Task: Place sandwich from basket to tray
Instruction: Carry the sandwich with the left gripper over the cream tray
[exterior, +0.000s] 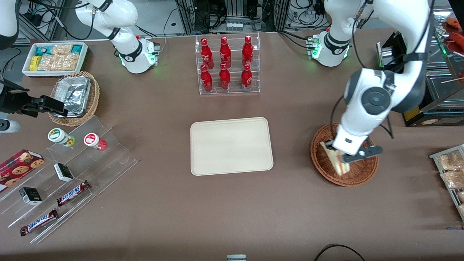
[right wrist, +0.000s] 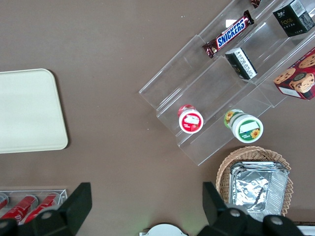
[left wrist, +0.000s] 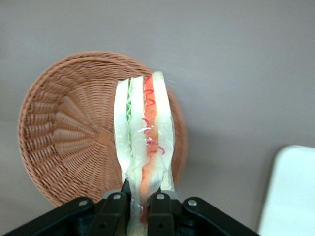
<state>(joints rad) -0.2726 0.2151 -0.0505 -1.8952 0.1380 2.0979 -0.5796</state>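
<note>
Gripping the small triangular sandwich wedge of pale bread w/ red, orange and green filling [left wrist: 145,132], the black two-finger gripper [exterior: 340,155] of the left arm is shut on its lower end, fingers [left wrist: 158,206] pinching both bread faces. Sandwich hangs over the round reddish-brown woven wicker basket [exterior: 362,172], above the basket's inside, a little toward the tray; whether it's lifted clear of the weave can't be told. Flat cream-beige rectangular tray w/ rounded corners [exterior: 231,145] lies well apart toward the parked arm's end, bare, w/ open brown tabletop [exterior: 290,203] between its edge and the basket. Basket holds nothing else visible. Clear acrylic rack of red bottles [exterior: 227,65] stands farther from the front camera than the tray.
</note>
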